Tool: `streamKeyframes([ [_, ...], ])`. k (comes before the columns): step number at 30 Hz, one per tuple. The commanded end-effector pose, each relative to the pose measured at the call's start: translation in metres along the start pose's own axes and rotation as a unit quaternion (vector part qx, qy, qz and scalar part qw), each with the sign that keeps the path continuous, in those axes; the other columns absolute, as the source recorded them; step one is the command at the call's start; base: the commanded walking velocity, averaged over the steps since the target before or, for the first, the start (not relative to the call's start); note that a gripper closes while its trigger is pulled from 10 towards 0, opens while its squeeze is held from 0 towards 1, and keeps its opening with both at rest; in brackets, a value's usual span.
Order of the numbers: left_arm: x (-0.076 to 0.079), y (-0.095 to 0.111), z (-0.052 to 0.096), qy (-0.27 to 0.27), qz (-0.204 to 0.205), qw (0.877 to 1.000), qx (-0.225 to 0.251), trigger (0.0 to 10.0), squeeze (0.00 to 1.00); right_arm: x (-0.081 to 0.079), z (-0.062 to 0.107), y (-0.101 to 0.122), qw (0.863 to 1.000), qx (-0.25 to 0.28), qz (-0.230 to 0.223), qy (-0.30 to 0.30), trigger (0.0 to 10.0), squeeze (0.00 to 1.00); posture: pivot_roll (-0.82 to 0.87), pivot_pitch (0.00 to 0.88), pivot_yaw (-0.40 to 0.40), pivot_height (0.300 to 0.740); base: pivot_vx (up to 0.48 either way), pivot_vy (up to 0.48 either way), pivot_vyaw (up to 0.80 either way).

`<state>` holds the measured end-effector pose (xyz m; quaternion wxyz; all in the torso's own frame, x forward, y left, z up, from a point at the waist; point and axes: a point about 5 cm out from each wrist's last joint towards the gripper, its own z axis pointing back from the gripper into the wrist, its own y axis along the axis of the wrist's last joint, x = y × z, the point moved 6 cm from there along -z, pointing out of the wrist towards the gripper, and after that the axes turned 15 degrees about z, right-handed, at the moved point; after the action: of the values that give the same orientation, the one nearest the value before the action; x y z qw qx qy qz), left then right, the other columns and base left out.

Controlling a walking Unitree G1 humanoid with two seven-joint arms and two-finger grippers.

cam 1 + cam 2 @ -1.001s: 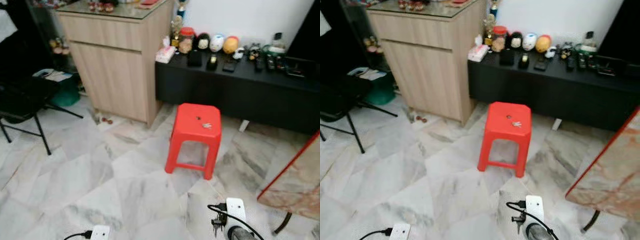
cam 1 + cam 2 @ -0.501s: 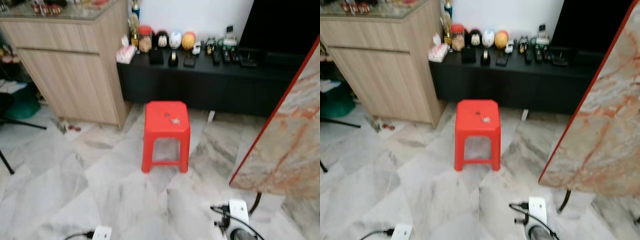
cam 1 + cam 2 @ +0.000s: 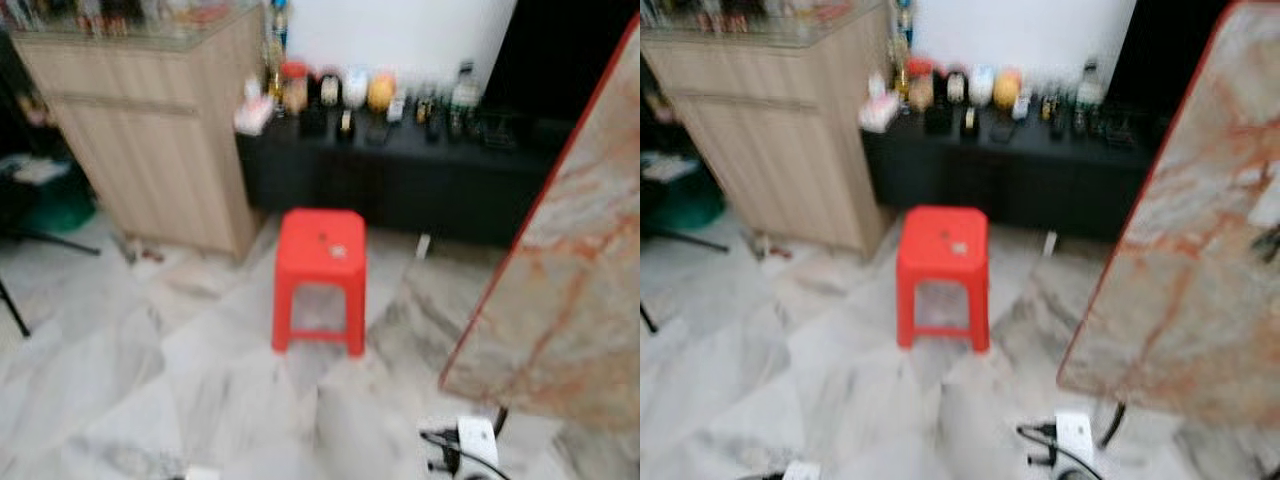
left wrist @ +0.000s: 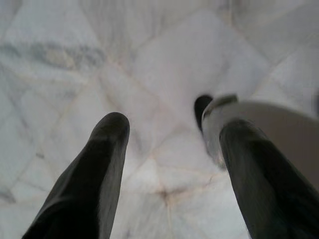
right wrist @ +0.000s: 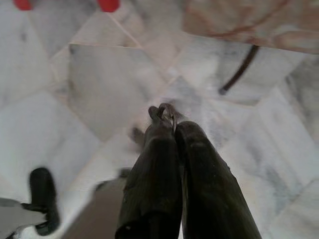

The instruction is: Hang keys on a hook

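The right hand (image 5: 172,122) hangs low over the marble floor (image 5: 94,84), its two black fingers pressed together on a key ring (image 5: 167,110) that pokes out at their tips; the keys themselves cannot be made out there. The left hand (image 4: 172,132) also hangs over the pale floor, its fingers (image 4: 107,144) spread well apart with nothing between them, and a rounded grey part of the robot shows beside one of them. The head views are blurred. In the middle of the room stands a red stool (image 3: 320,270) with a small pale object on its seat, too blurred to name. Behind it runs a long black cabinet (image 3: 400,180) against the white wall, its tabletop crowded with jars, round figures and dark gadgets. To the left of the cabinet and touching its end stands a tall wooden cupboard (image 3: 150,140) with a glass top. At the right edge a marble-patterned slab with a red rim (image 3: 570,290) leans into view. Low in the head views, the right wrist (image 3: 470,445) shows as a white block with a black cable.
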<state>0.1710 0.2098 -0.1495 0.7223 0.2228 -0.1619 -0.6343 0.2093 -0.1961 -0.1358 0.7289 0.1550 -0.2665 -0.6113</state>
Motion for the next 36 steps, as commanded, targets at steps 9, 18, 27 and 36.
streamKeyframes([
  [9, -0.012, -0.009, 0.002, -0.001, -0.005, 1.000, -0.015, 10.0, 0.00, 0.003, 0.000, -0.003, 1.000, -0.006, -0.006, -0.010, 10.0, 0.00, -0.08, 0.003, -0.028, 0.740, 0.000, -0.480, 0.00],
  [18, -0.016, -0.009, 0.003, 0.003, -0.002, 1.000, -0.017, 10.0, 0.00, 0.000, 0.000, -0.003, 1.000, -0.010, -0.006, -0.009, 10.0, 0.00, -0.08, 0.027, -0.029, 0.740, 0.000, -0.480, -0.44],
  [27, 0.008, 0.001, -0.002, -0.007, -0.003, 1.000, -0.011, 10.0, 0.00, 0.043, 0.003, -0.007, 0.999, 0.004, -0.018, -0.038, 10.0, 0.00, -0.09, 0.036, -0.026, 0.740, 0.000, -0.350, -0.25],
  [36, 0.026, 0.008, -0.003, -0.013, -0.004, 1.000, -0.004, 10.0, 0.00, 0.056, 0.001, 0.087, 0.983, 0.120, 0.058, -0.130, 10.0, 0.00, -0.09, 0.037, -0.026, 0.740, 0.000, 0.000, 0.00],
])
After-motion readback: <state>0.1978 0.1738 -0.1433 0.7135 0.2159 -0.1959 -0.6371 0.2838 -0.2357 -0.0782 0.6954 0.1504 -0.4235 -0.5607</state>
